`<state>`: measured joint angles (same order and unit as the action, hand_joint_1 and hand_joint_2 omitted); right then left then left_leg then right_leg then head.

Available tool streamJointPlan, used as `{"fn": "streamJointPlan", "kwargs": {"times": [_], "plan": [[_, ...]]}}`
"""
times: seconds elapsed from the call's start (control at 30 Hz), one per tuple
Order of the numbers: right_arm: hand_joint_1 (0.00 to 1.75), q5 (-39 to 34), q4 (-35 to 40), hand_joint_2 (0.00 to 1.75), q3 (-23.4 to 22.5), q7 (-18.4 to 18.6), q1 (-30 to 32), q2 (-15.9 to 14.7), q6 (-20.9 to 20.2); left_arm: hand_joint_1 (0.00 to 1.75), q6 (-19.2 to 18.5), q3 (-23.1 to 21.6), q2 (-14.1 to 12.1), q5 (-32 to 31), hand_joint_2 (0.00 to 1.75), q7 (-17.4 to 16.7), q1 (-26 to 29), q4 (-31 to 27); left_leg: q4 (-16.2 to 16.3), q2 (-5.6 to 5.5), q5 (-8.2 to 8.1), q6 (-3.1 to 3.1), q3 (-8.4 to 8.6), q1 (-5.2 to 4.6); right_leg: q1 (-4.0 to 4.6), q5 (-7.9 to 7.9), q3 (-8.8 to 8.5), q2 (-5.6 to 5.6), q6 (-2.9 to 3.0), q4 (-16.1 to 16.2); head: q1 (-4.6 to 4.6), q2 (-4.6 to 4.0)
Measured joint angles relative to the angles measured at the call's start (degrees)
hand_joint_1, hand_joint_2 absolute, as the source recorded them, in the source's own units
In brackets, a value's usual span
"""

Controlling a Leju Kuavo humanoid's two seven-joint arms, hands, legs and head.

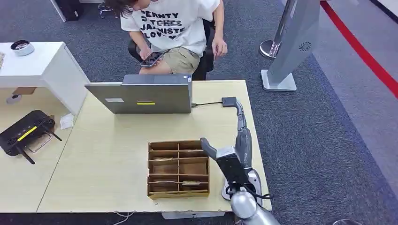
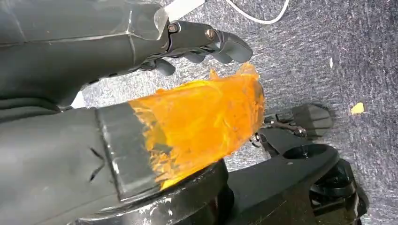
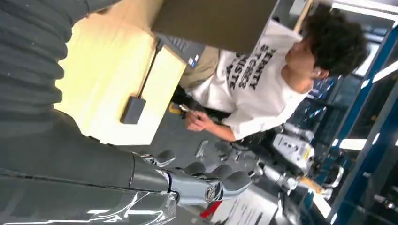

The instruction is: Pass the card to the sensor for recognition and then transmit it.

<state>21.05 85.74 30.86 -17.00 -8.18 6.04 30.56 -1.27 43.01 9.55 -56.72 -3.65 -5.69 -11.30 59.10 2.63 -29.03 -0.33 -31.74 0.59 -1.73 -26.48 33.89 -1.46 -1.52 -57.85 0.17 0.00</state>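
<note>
- Right hand [image 1: 233,161] raised over the bench just beside the cardboard organizer [image 1: 179,169]; in the right wrist view its fingers [image 3: 225,180] are curled loosely inward, and nothing can be seen in them — no card between thumb and fingers.
- Left hand [image 2: 187,42] hangs low beside the robot's body over the grey carpet; its dark fingers [image 2: 220,44] are bent in and hold nothing, while an orange-stained patch marks the thumb cover.
- The card itself cannot be picked out with certainty; pale flat items lie in some compartments of the organizer, too small to tell whether any is the card.
- Judged from this, the task is at or near its start: no card is in hand, nothing has been presented to the small dark sensor [image 1: 229,101] lying near the far right corner of the bench, and the hand-over is yet to come.
- The light wooden bench [image 1: 108,164] also carries an open grey laptop [image 1: 141,96], its back to the robot, with a cable running from it to the sensor.
- Beyond the bench a person [image 1: 176,28] in a white printed T-shirt sits on a chair, looking at a phone.
- To the left — a black router [image 1: 26,131] on a neighbouring surface and a white cabinet [image 1: 37,65]; to the right, a grey floor stand [image 1: 291,47] on dark carpet with a red line.
</note>
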Motion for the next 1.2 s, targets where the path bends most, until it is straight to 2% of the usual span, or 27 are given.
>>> {"fn": "streamJointPlan", "kwargs": {"times": [0.23,0.87,0.9,1.2], "plan": [[0.00,-0.11,1.97,0.00,2.32,-0.20,2.51,-2.23,-3.32,0.00,0.07,0.46,0.00,0.17,0.00,0.59,0.10,0.00,0.00,-0.01,0.01,0.00,0.00,0.00,0.00,0.00,-0.01,-0.01,0.00,0.00,0.02,0.00],[0.00,-1.84,1.91,0.00,7.39,0.24,4.28,-4.68,-7.74,0.00,0.26,0.92,0.04,-0.39,0.00,0.48,0.27,0.00,0.00,0.00,0.01,0.00,0.00,0.00,0.00,0.00,-0.01,0.00,0.00,0.00,0.00,0.00],[0.00,-1.88,1.84,1.75,7.59,0.24,4.21,-4.81,-7.74,0.00,0.26,0.92,0.04,-0.44,0.00,0.41,0.27,0.00,0.00,0.00,0.01,0.00,0.00,0.00,0.00,0.00,-0.01,0.00,0.00,0.00,0.00,0.00],[0.00,0.72,1.42,1.75,9.27,1.16,4.19,-5.84,-6.63,0.00,0.22,0.92,0.02,-0.81,0.00,0.22,0.36,0.00,0.00,-0.01,0.00,0.00,-0.01,0.00,0.00,0.00,0.00,0.00,0.00,0.00,0.00,0.00]]}}
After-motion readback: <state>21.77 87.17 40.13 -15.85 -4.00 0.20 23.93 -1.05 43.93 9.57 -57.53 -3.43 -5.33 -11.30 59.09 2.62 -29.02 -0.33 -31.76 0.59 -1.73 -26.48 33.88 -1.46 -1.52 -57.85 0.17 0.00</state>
